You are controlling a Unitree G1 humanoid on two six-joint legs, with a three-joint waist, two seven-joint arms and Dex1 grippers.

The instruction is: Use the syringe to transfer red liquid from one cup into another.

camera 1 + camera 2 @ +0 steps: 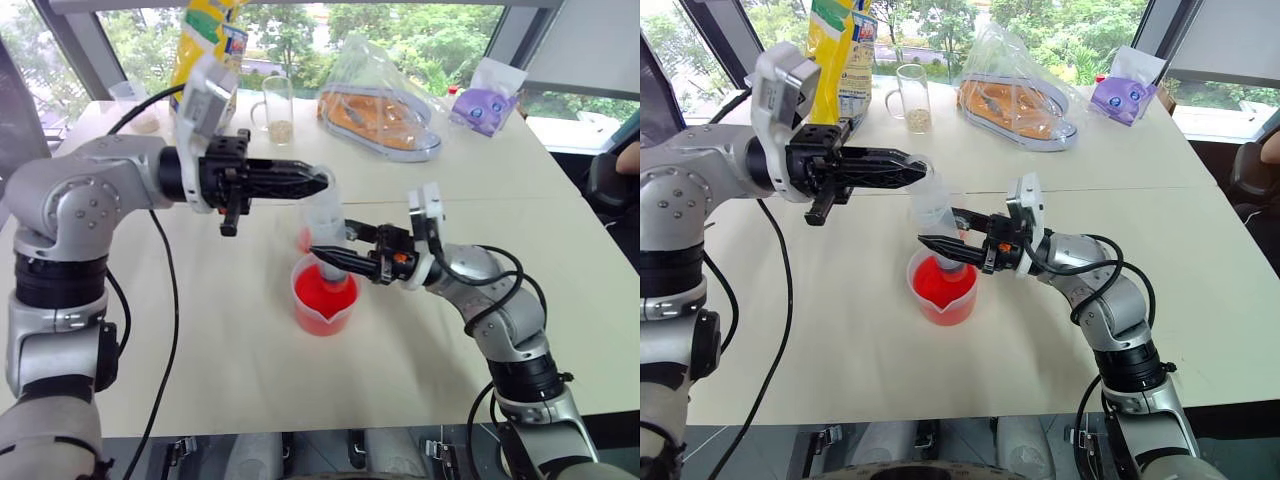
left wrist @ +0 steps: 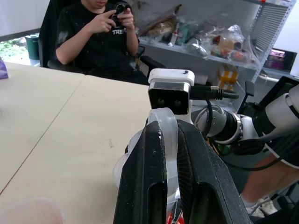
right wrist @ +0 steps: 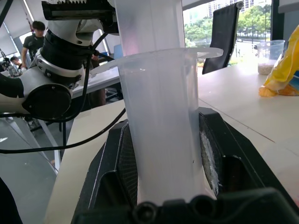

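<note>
1 clear wide-barrelled syringe [image 1: 326, 225], upright over the red-filled spouted beaker [image 1: 322, 297]: my right gripper [image 1: 318, 251] clenches its barrel, my left gripper [image 1: 322, 180] its looped handle; bare tabletop [image 1: 220, 350] toward 6 o'clock.

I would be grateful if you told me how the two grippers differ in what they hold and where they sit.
The left gripper is shut on the syringe's looped plunger handle, while the right gripper is shut on the syringe's barrel. The left gripper sits higher, above the syringe; the right gripper sits lower, just over the red beaker. They reach in from opposite sides. Both point roughly level and hold the same syringe.
</note>
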